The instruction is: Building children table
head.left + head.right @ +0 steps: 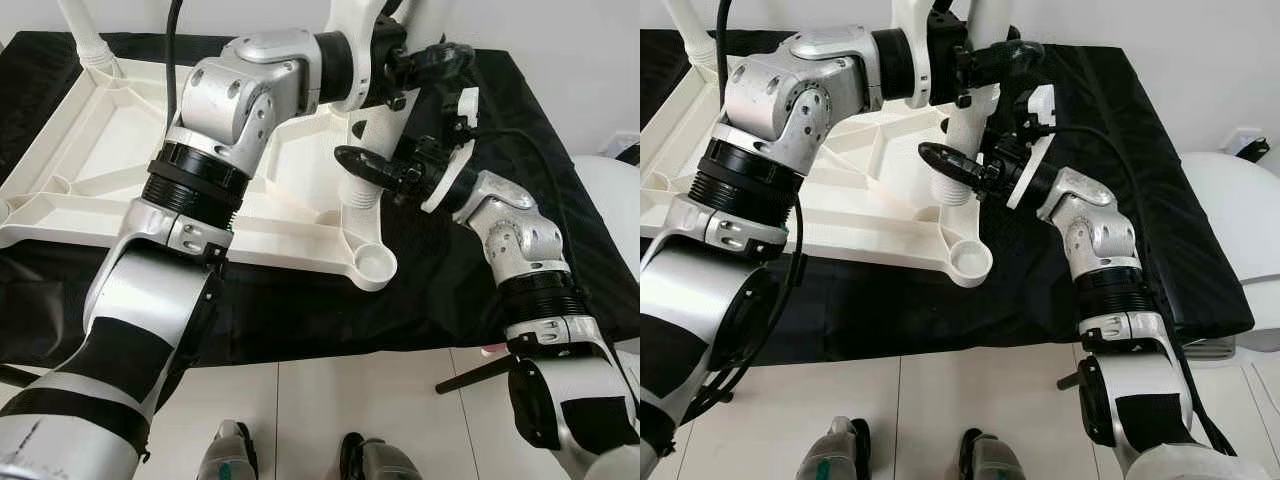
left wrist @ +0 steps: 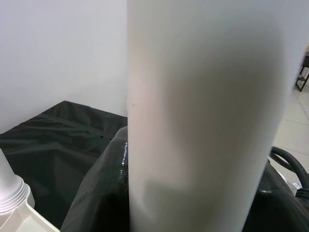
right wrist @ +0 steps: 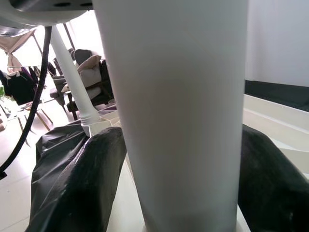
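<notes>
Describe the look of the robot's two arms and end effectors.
Both arms have silver metal shells, black ribbed joint rings and black padded forearm sections. The left arm trails a black cable. The right arm ends at a white wrist piece. Each end effector, left and right, has long black fingers.

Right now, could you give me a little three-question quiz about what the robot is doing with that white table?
1. True or false: the white table frame lies upside down on a black cloth.
2. What do the left gripper and right gripper both hold?
3. Which is already fitted at the far left corner? A) a leg B) a wheel C) a drawer

Key: 1 true. 2 the upright white table leg. 3 A, the far leg.
</notes>
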Available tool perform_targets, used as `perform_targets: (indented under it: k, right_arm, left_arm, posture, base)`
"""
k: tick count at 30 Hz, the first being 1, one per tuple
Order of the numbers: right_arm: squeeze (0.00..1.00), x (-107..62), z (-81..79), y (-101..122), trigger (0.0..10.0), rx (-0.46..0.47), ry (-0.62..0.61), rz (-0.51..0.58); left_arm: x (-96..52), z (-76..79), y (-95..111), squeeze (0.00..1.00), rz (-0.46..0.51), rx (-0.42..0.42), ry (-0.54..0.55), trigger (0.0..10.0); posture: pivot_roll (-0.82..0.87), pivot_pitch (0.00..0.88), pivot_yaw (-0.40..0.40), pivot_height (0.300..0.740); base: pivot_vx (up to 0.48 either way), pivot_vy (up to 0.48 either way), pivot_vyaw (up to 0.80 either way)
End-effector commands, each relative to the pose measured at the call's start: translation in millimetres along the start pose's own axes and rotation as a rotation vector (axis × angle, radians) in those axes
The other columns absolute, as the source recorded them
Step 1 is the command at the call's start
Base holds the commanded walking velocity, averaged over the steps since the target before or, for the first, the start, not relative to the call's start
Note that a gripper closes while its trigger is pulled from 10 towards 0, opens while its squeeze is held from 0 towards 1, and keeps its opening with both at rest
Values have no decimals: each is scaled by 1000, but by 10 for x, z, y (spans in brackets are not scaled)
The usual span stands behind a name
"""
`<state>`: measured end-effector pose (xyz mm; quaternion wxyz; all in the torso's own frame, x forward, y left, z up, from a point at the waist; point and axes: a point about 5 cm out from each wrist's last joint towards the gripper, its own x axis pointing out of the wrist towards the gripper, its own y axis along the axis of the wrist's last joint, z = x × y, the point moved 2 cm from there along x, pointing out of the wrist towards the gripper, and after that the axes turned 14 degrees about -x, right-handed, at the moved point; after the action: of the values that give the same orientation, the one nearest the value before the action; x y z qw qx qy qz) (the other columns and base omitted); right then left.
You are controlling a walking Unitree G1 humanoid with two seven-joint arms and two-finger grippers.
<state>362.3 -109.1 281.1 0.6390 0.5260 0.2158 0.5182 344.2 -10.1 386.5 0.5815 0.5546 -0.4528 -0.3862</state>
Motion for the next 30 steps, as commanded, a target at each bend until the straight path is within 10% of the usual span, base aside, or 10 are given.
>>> perform_targets:
  k: [1, 21, 22, 23, 24, 26, 30]
  right_arm:
    - [0, -12, 41, 80, 10000, -19, -5, 8]
    - [0, -21, 138, 212, 10000, -25, -39, 33]
    - [0, -22, 137, 217, 8863, -24, -37, 35]
    - [0, -25, 134, 214, 3333, -23, -34, 35]
    - [0, -25, 134, 214, 3333, -23, -34, 35]
    - [0, -32, 121, 204, 0, -18, -27, 33]
    - [0, -34, 114, 199, 0, -15, -22, 31]
  left_arm:
    - [27, 96, 59, 0, 10, 50, -46, 10000]
    - [37, 139, 38, 0, 8, 52, -67, 10000]
    - [37, 136, 37, 0, 8, 51, -67, 10000]
    - [36, 130, 35, 0, 8, 51, -67, 10000]
    - [36, 130, 35, 0, 8, 51, -67, 10000]
    - [33, 125, 36, 0, 8, 51, -66, 10000]
    - [33, 127, 34, 0, 8, 51, -67, 10000]
  posture:
    - [104, 189, -41, 740]
    - [99, 190, -41, 740]
    - [99, 190, -41, 740]
    - [99, 190, -41, 740]
    - [99, 190, -41, 740]
    - [99, 194, -42, 740]
    - [99, 194, -42, 740]
  base:
    - [0, 0, 0]
    - [0, 0, 0]
    - [0, 0, 0]
    - [0, 0, 0]
    - [0, 0, 0]
    - [0, 0, 0]
    - [0, 0, 0]
